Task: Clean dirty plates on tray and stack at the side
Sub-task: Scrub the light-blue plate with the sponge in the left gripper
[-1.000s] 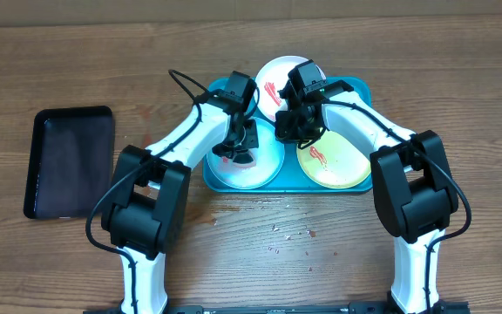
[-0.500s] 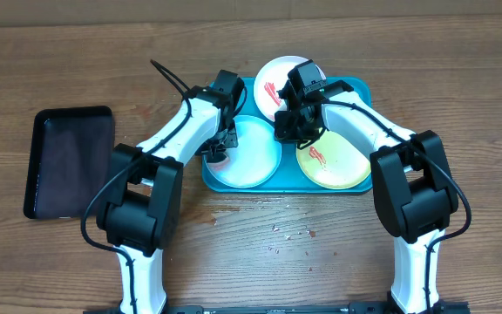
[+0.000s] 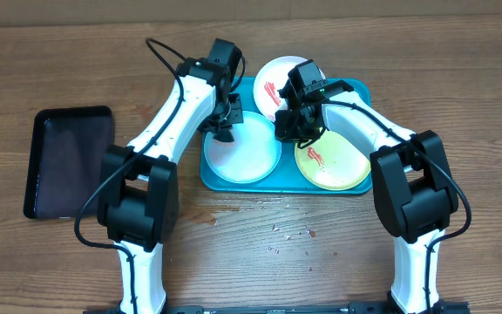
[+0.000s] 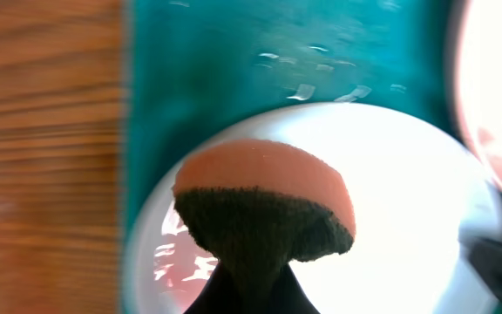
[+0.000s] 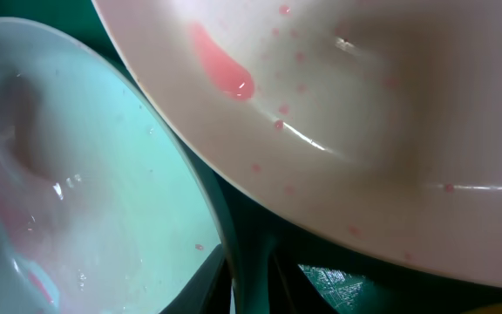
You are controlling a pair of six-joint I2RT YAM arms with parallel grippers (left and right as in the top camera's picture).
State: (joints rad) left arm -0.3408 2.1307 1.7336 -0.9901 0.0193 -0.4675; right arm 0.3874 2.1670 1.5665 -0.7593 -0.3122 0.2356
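The turquoise tray holds three plates. The white plate is at the back with a red smear. The pale mint-blue plate is front left. The yellow-green plate is front right with a red smear. My left gripper is shut on an orange and dark green sponge over the mint-blue plate's back-left edge, where pink smear shows. My right gripper is slightly open around the mint-blue plate's rim, under the white plate.
A smaller black tray lies on the wooden table at the left. A few small crumbs and red specks lie on the table in front of the turquoise tray.
My left gripper has moved the sponge from the middle of the mint-blue plate out to its left and then up over its back-left edge. The right gripper has stayed put.
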